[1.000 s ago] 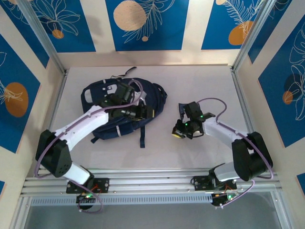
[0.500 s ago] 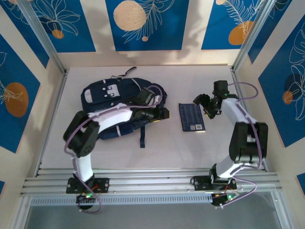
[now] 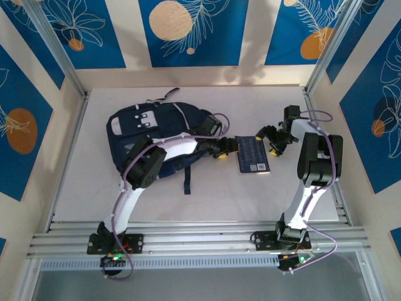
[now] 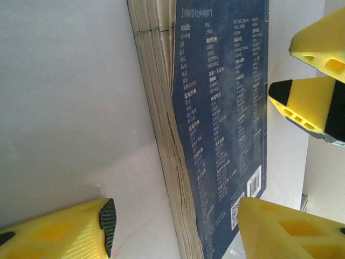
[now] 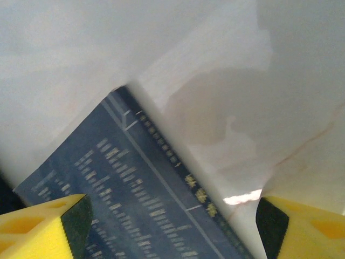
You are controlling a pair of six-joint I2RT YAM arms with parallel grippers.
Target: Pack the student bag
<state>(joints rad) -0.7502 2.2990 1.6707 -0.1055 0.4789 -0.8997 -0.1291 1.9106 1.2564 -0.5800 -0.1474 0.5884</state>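
**Left gripper** (image 3: 227, 149): mine. The jaws are spread and hold nothing. The yellow fingers (image 4: 64, 229) are low over the table, and the book's page edge shows between them. I cannot tell whether either finger touches it.

**Book** (image 3: 252, 153): just ahead of the left fingertips. It has a dark blue cover and lies flat, barcode end nearest my bases. Its long axis runs from the near side of the table to the far side, so one long edge faces this gripper.

**Right gripper** (image 3: 276, 139): mine, beyond the book at its far corner. The jaws are spread and empty, over the cover's edge.

**Student bag** (image 3: 153, 128): behind the left gripper, back along that arm, which crosses over it. The bag lies flat, with the book between it and the right gripper. I cannot make out an open zip.

**Judgement**: both grippers are about equally near the book, and the left is nearer the bag. The book's flatness leaves only the edges to grip.

**Table** (image 3: 207, 194): white, smooth and bare on the near side of the book.

**Walls** (image 3: 188, 31): blue patterned panels well beyond both grippers.
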